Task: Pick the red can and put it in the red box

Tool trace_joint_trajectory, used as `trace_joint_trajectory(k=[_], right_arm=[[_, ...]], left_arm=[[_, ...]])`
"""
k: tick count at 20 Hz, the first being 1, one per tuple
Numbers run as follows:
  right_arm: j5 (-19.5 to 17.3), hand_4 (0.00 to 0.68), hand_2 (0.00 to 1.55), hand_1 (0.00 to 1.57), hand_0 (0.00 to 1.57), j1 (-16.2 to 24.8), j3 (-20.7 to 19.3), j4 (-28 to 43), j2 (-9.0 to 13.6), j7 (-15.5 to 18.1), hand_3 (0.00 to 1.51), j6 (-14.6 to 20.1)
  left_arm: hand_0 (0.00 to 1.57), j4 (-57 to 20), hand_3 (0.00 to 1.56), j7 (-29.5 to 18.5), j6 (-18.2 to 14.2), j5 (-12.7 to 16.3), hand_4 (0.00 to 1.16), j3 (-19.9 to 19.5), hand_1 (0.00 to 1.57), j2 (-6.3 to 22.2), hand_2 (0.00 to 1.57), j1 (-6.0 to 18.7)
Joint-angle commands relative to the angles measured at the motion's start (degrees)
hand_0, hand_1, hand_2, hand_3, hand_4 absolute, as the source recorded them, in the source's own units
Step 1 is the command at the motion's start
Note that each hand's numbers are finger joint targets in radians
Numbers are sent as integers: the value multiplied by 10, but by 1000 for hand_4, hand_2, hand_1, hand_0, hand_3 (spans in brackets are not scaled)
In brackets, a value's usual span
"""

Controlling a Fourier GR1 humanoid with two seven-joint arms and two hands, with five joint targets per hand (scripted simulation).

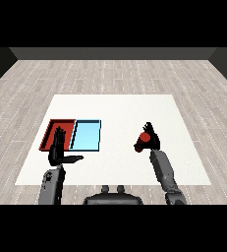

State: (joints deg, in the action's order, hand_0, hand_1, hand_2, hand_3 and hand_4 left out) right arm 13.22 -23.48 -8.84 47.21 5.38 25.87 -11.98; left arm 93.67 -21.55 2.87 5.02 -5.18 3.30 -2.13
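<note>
White table [115, 106] on a grey wood floor: the right hand [149, 139] curls round the red can [144, 139], well apart from the red tray [52, 129]. Left hand [59, 150] hovers open, fingers straight.

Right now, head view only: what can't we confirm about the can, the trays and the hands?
- Red can: mostly wrapped by the right hand; whether it rests on the table or is lifted cannot be told.
- Red tray: its near part is covered by the left hand, so part of its floor is hidden.
- Light blue tray: wall height is too small to judge.
</note>
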Motion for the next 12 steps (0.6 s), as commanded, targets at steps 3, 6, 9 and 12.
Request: trace_joint_trajectory(k=[3, 6, 9, 12], right_arm=[[-1, 0, 0, 0, 0, -15, -6, -48, 9, 25, 0, -13], [-5, 0, 0, 0, 0, -7, 5, -19, 7, 5, 0, -5], [-11, 0, 350, 0, 0, -39, -8, -95, -5, 39, 121, 14], [-33, 579, 1469, 1470, 1470, -39, 5, -73, -2, 17, 1434, 58]], left_arm=[[0, -47, 0, -17, 0, 2, 0, -10, 0, 0, 0, 32], [0, 5, 0, 13, -13, 0, 0, 9, 0, -13, 0, 8], [0, 47, 0, 25, 0, 1, 0, 21, 0, -9, 0, -26], [0, 3, 0, -4, -6, -9, 0, 15, 0, -12, 0, -11]])
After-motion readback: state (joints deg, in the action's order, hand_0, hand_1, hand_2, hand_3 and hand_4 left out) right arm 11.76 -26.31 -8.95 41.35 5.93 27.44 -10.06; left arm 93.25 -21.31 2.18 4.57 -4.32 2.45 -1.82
